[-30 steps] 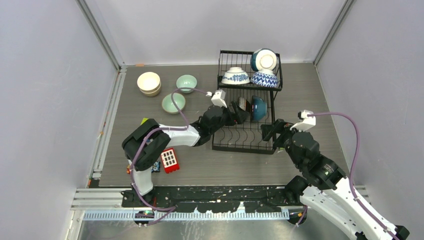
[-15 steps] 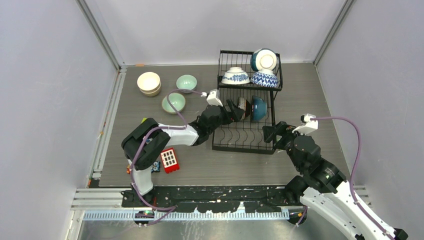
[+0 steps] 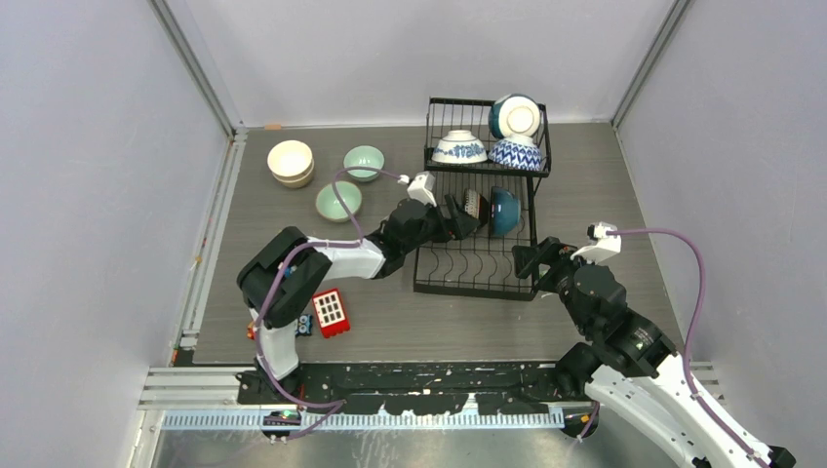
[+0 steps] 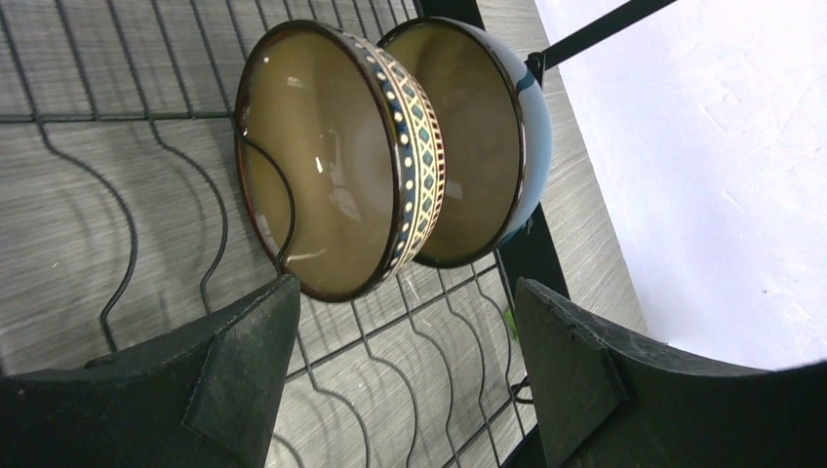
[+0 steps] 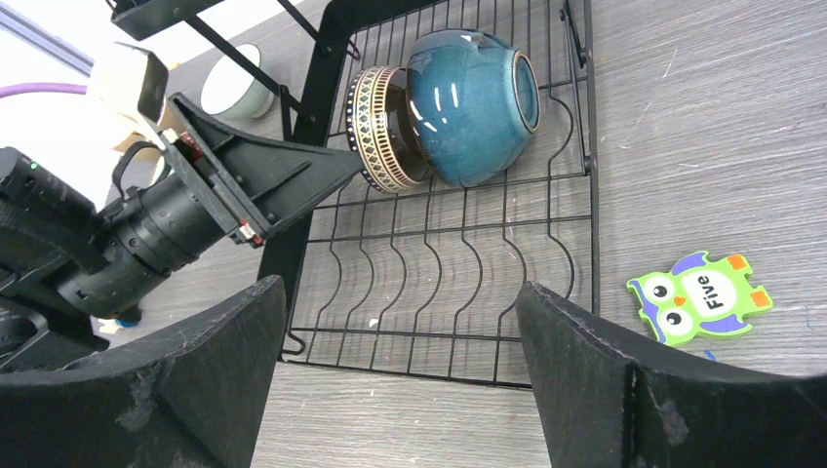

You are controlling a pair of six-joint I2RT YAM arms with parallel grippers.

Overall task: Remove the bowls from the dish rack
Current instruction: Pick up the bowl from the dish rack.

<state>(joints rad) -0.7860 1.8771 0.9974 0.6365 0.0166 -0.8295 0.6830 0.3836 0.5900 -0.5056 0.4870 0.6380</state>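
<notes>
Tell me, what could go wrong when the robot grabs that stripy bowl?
The patterned bowl stands on its edge, right against the teal bowl. If the open left gripper pulls it out, the teal one might tip or roll and clink. A finger could also snag a wire of the dish rack and tug the whole rack.

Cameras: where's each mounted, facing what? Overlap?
Top external: above and behind the bases, looking down; both arms, left claw, right claw show.
Left wrist: on left arm, facing patterned bowl and teal bowl in dish rack; own fingers show.
Right wrist: faces rack's lower tier; own fingers and left claw show.
Shared: both wrist views see both bowls.
</notes>
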